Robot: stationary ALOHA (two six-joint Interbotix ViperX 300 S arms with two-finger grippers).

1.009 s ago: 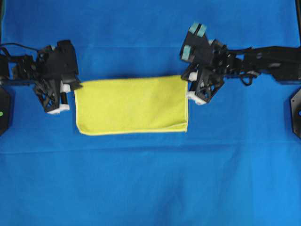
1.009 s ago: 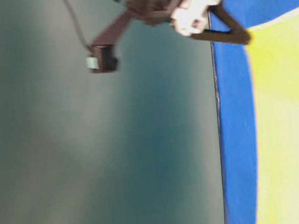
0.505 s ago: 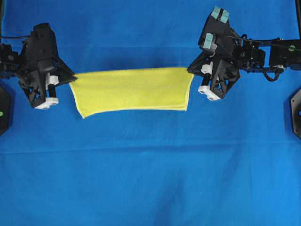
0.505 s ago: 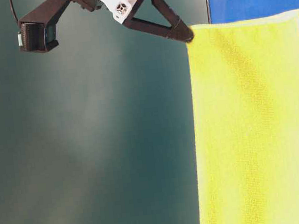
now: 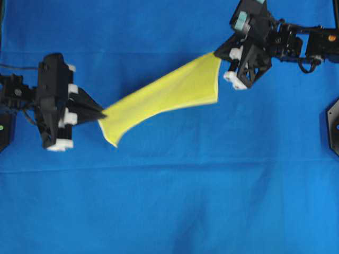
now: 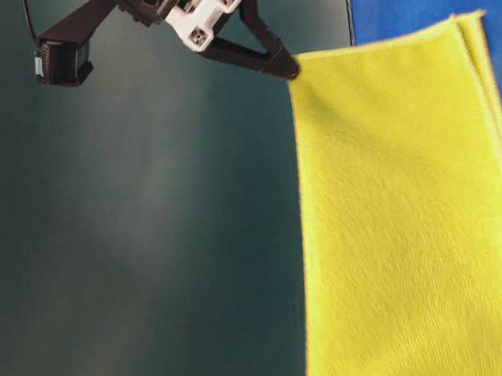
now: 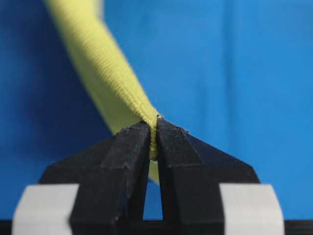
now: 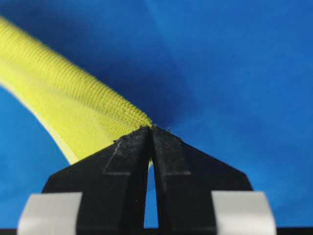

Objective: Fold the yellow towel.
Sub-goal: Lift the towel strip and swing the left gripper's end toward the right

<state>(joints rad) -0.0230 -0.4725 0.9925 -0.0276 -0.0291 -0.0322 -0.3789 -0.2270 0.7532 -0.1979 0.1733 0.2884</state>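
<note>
1. Left gripper (image 5: 101, 114) is clamped on one corner of the yellow towel (image 5: 169, 95); the wrist view shows its jaws pressed together on the doubled hem (image 7: 153, 128).
2. Right gripper (image 5: 217, 54) is pinched on the opposite top corner, jaws closed hard on the cloth edge (image 8: 146, 123).
3. The towel hangs in the air between the two grippers, clear of the blue cloth (image 5: 169, 211) that covers the surface, already doubled over, layered hems showing in the table-level view (image 6: 476, 65).
4. The key relation: the towel's long axis runs straight from one gripper to the other, slanting across the overhead view, with the right gripper farther toward the top of that view and the left nearer the bottom.
5. From each gripper the cloth leads away toward its partner and drapes downward below the held edge.
6. My read: the next fold depends on bringing the two held corners toward each other, so neither arm is nearer; each holds one end.
</note>
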